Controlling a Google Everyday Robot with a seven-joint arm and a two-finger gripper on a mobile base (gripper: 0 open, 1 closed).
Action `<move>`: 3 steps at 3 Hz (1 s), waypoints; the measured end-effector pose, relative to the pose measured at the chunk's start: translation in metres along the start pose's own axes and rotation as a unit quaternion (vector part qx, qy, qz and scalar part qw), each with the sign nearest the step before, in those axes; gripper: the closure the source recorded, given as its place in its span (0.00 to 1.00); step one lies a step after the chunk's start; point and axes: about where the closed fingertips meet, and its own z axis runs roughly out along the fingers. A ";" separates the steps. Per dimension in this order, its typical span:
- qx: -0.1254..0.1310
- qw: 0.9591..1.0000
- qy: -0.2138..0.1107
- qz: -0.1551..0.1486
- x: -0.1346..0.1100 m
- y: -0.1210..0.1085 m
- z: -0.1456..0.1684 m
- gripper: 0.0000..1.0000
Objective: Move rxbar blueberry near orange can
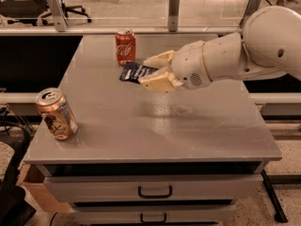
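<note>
The rxbar blueberry (132,72), a flat dark blue wrapper with white lettering, is held between my gripper's (149,71) cream fingers above the grey table top (188,131), just right of the red can. The orange can (56,114), coppery with a silver top and dark graphic, stands upright near the table's front left corner, far from the bar. My white arm reaches in from the right.
A red can with white script (125,46) stands at the back of the table, close to the held bar. Drawers with black handles (154,191) are below the table top. Railing posts and an office chair stand behind.
</note>
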 end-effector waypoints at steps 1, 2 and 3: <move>-0.021 1.000 0.005 -0.011 -0.013 0.032 0.016 1.00; -0.042 0.999 0.016 -0.013 -0.018 0.065 0.036 1.00; -0.056 0.998 0.029 -0.005 -0.007 0.081 0.051 1.00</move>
